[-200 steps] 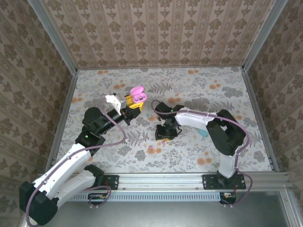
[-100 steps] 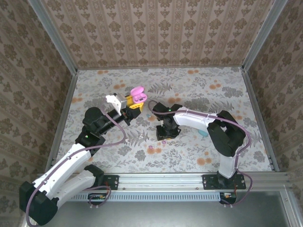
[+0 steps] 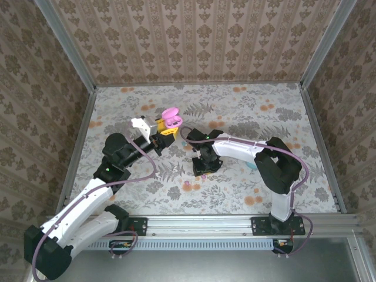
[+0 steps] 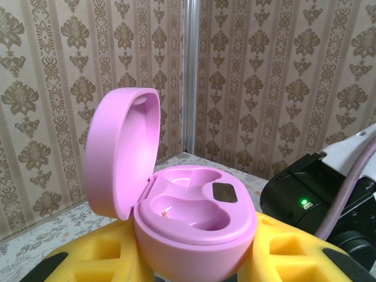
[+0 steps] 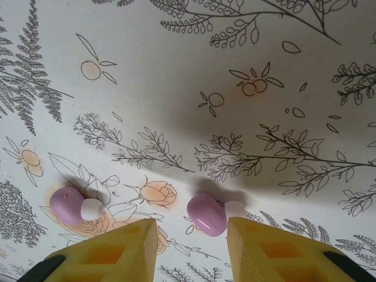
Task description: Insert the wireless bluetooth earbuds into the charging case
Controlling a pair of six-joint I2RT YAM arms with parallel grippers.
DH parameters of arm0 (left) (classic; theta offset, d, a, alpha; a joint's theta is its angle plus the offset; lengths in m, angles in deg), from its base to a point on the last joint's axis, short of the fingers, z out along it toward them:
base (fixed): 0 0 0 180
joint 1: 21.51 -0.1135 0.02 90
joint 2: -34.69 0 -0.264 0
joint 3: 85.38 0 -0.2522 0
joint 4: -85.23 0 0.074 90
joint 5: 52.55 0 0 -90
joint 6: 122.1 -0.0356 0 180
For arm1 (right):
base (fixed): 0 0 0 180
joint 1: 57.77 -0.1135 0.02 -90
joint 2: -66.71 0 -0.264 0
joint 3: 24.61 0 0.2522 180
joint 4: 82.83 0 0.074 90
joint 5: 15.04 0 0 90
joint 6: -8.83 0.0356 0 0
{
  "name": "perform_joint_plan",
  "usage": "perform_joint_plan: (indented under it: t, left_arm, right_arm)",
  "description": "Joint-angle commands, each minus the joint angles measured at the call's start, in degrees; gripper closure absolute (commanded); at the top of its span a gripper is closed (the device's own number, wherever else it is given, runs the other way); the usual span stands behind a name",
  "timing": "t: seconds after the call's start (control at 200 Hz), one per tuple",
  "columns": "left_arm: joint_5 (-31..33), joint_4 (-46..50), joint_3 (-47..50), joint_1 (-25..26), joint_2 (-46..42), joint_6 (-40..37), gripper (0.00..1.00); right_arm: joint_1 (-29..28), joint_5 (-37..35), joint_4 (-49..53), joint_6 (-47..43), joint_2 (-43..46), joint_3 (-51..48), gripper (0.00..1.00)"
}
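Floral-printed desk (image 3: 264, 117) boxed in by damask-papered walls. Nothing inserted yet. One pink charging case (image 4: 194, 217), lid up, both wells empty, clenched in the left end effector (image 3: 163, 130) above mid-desk. Two pink earbuds near the desk's middle: one earbud (image 5: 207, 214) between the spread, unclosed jaws of the right end effector (image 5: 191, 235), the other earbud (image 5: 69, 205) nearby. Both insertions left.

My table (image 3: 282, 111): floral-print top; damask-papered walls (image 3: 200, 41) left, far and right; metal rail (image 3: 205, 225) near.
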Motion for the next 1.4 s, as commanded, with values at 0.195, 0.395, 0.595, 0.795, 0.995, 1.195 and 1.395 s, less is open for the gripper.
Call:
perform_joint_plan:
  t: [0.195, 0.395, 0.595, 0.795, 0.995, 1.195, 1.395]
  left_arm:
    - [0.4, -0.75, -0.64, -0.47, 0.31, -0.5, 0.67]
    - [0.24, -0.69, -0.86, -0.47, 0.67, -0.28, 0.66]
    - [0.15, -0.75, -0.92, -0.47, 0.86, 0.09, 0.66]
    - [0.24, -0.82, -1.14, -0.47, 0.98, 0.27, 0.66]
    - [0.15, -0.97, -1.49, -0.47, 1.54, 0.54, 0.66]
    - [0.16, -0.99, -1.41, -0.47, 1.67, 0.79, 0.66]
    - [0.31, -0.87, -1.39, -0.47, 1.75, 0.79, 0.66]
  right_arm:
    - [-0.35, -0.55, 1.57, -1.3, -2.17, 0.73, 0.62]
    - [-0.36, -1.31, 1.55, -1.29, -2.78, 0.59, 0.63]
    - [-0.36, -2.84, 1.67, -1.54, -3.38, 0.38, 0.64]
    - [-0.23, -3.8, 1.54, -1.85, -3.46, -0.02, 0.65]
    - [-0.21, -4.59, 1.25, -1.87, -3.58, -0.15, 0.67]
    - [-0.27, -5.48, 1.4, -2.02, -3.83, 0.51, 0.7]
    - [-0.17, -6.26, 1.23, -1.89, -3.93, 0.34, 0.73]
